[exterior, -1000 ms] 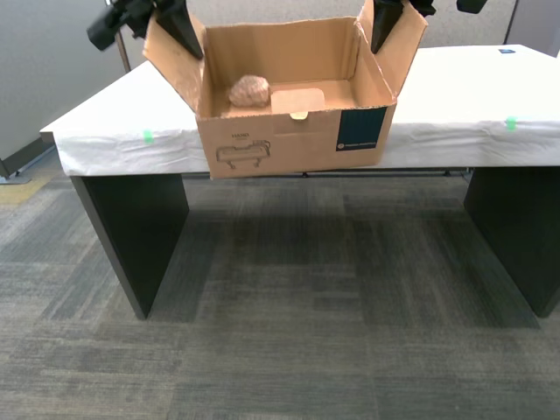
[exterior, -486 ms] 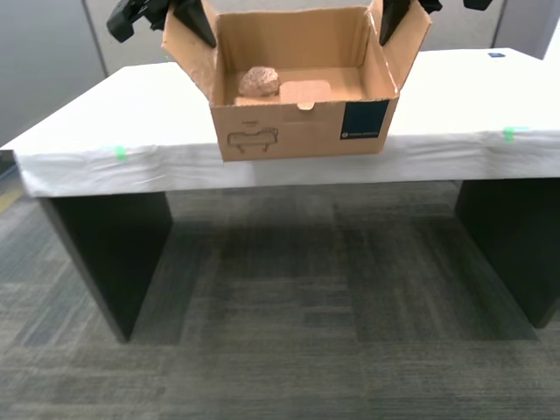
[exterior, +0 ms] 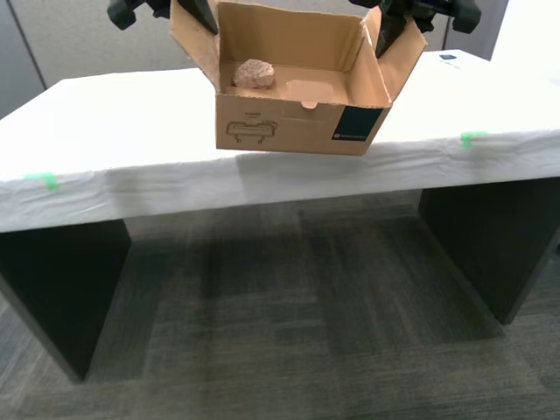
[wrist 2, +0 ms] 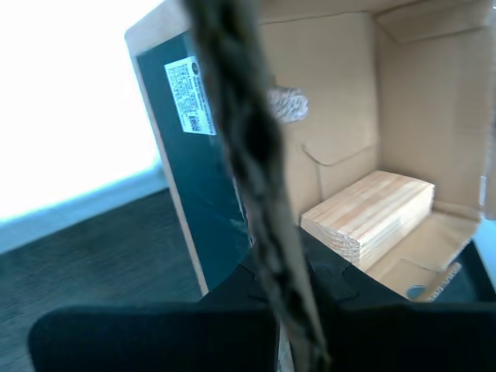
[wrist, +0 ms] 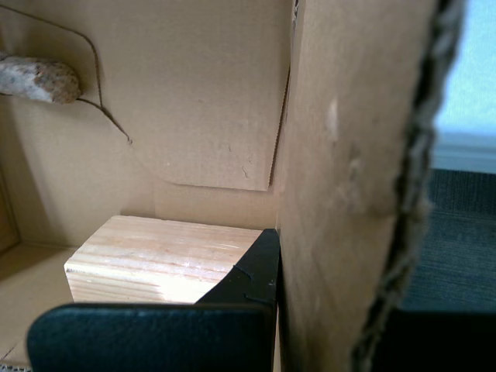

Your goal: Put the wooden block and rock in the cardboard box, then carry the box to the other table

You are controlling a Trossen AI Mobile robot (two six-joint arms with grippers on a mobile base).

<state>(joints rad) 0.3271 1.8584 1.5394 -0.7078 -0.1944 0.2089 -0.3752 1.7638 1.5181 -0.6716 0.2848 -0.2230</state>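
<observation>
Status check: the loading part looks done. The rock (exterior: 254, 73) is sitting on the floor of the cardboard box (exterior: 280, 131), toward the exterior view's left, and the wooden block (wrist 2: 372, 217) is in there too. You can see the block's top from the exterior view, just behind the front wall, and both wrist views show it lying flat on the bottom. My first gripper (exterior: 194, 12) has its jaws pinched on the upright flap at the exterior view's left, and my second gripper (exterior: 395, 24) is clamped on the flap at that view's right, the side with the teal label. The box is only partly over the cloth-covered worktop (exterior: 131, 131) with the green tape marks (exterior: 42, 180), so I'd say the carry is basically at its end and what's left is moving it further in, setting it down and letting go. I honestly can't tell if the bottom is touching the cloth or hanging just above it. One thing I'd watch: the front wall is just beside the worktop's near edge, so I'd want it set further in, not right on the lip. There's loads of bare cloth on either side and behind, with only a small dark thing (exterior: 448, 58) far off toward the exterior view's right, well apart from the box.
</observation>
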